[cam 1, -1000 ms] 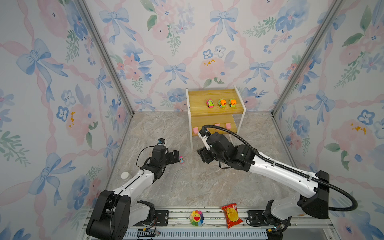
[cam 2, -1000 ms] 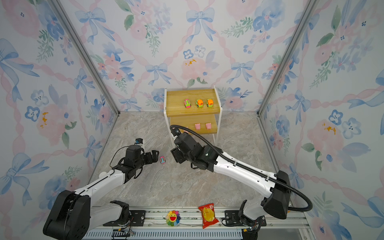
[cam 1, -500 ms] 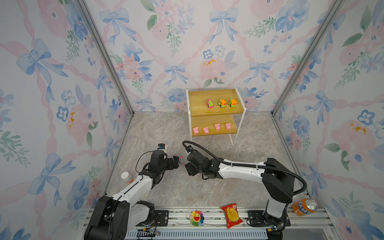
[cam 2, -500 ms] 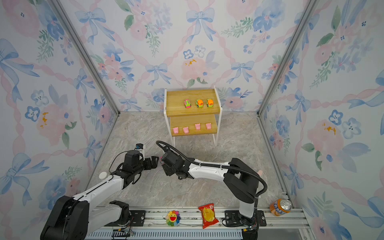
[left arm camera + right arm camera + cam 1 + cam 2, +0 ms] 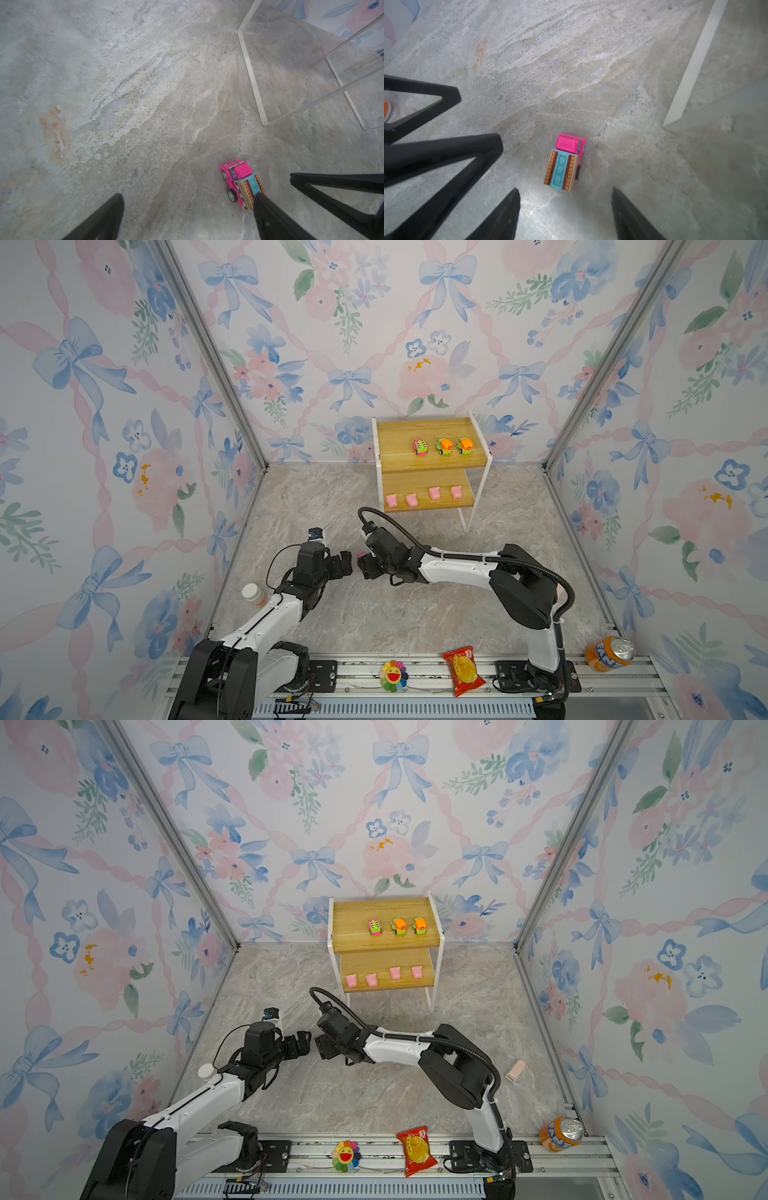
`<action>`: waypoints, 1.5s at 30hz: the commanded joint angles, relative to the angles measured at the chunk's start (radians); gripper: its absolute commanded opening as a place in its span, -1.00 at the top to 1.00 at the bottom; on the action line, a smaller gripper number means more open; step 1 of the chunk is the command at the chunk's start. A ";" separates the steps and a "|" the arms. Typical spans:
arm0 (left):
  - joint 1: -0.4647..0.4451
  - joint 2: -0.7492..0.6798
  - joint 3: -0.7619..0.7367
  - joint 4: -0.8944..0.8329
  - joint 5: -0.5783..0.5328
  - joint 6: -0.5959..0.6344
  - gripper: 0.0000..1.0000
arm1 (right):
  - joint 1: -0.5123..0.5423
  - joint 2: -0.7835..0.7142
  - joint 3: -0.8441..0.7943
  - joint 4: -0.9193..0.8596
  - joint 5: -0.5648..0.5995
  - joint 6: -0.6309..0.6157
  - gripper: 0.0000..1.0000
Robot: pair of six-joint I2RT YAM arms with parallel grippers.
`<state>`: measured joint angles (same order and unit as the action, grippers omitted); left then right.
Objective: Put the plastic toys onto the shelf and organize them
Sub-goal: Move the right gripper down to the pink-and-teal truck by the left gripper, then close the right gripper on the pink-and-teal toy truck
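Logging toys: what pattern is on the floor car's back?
The car shows a teal strip between orange-brown diamond bands; best in right wrist view.

Orange metal drink can, rt end of front alu rail, seen in both top views: dark-blue letters "FAN", rest of word out of sight. Red snack packet: print too small to read.

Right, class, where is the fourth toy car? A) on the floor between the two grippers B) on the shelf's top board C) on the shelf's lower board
A: the pink-and-teal car stands on the marble floor, well short of the shelf.
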<state>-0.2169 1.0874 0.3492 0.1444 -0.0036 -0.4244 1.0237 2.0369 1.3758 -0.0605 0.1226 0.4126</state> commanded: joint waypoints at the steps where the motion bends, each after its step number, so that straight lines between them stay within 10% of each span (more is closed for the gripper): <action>1: 0.011 -0.012 -0.022 0.013 -0.006 -0.011 -0.96 | 0.008 0.043 0.054 -0.007 -0.022 0.013 -0.43; 45: 0.028 -0.004 -0.029 0.027 0.013 -0.011 -0.96 | 0.032 0.165 0.057 0.066 0.036 -0.042 -0.10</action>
<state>-0.1959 1.0966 0.3344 0.1600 0.0010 -0.4244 1.0481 2.1994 1.4693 -0.0002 0.1524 0.3801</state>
